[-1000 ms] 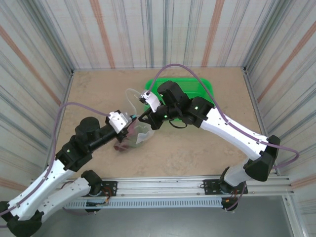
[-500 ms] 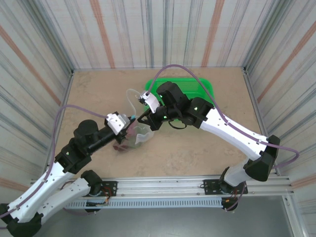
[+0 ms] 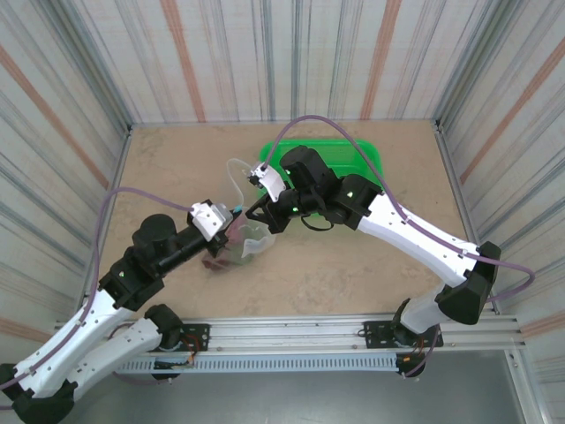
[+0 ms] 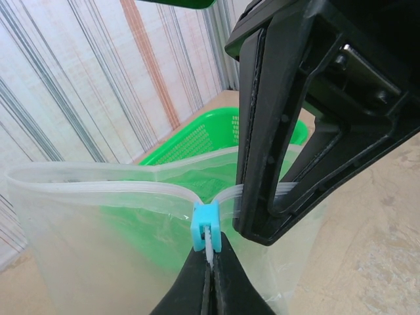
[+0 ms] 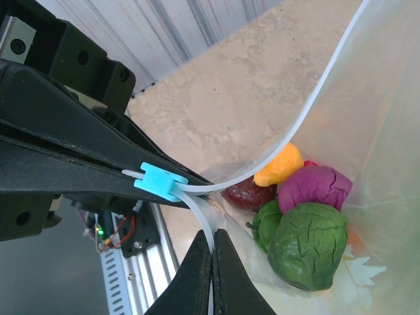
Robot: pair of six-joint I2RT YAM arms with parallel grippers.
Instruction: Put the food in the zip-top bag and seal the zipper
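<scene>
Zipper (image 4: 98, 187) runs left from its blue slider (image 4: 205, 226), pinched in left hand (image 4: 209, 256); right hand (image 5: 211, 243) probably clamps the zipper alongside.

A clear, thin plastic zip-top bag (image 4: 92, 262) is seen upright, mouth uppermost and partly parted. A narrow clear press-seal strip (image 4: 98, 187) is noted along the mouth, with a light-blue slider clip (image 5: 161, 182) seated where its tracks split. Inside, a wrinkled dark green toy (image 5: 308, 246), purple toy (image 5: 315, 187), orange toy (image 5: 279, 164) and maroon toy (image 5: 248, 195) are bunched together, touching.
</scene>
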